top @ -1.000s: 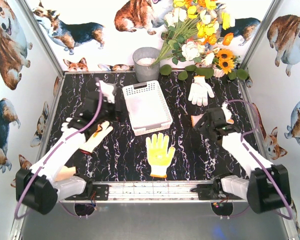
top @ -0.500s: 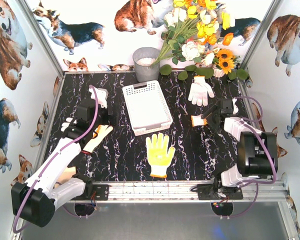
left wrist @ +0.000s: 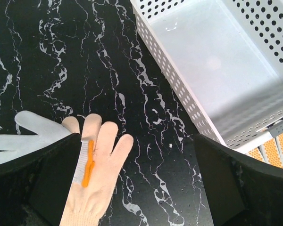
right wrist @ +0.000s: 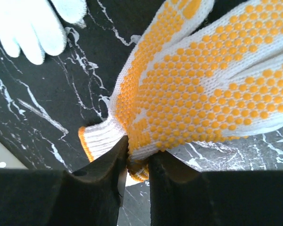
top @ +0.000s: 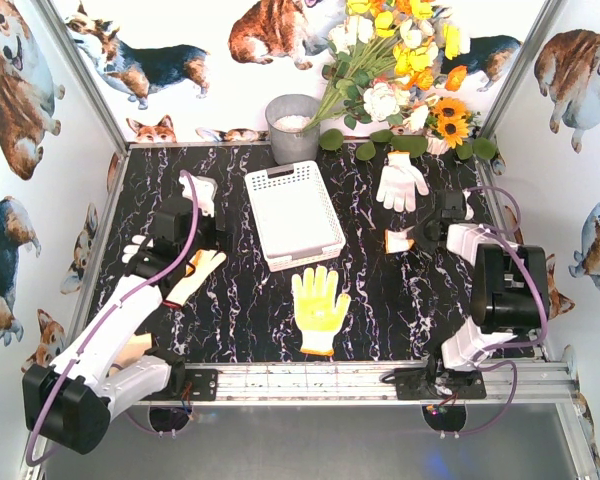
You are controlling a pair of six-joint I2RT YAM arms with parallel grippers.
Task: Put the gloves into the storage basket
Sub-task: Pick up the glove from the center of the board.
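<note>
Two arms, one glove gripped.
Right gripper (right wrist: 137, 157) is clenched on the cuff of the orange-dotted glove (right wrist: 193, 89), which has barely moved since half a second ago, apart from the storage basket (top: 280, 180). Left gripper (left wrist: 137, 160) hangs spread, unmoved, over a cream glove (left wrist: 92, 183) beside the basket.
</note>
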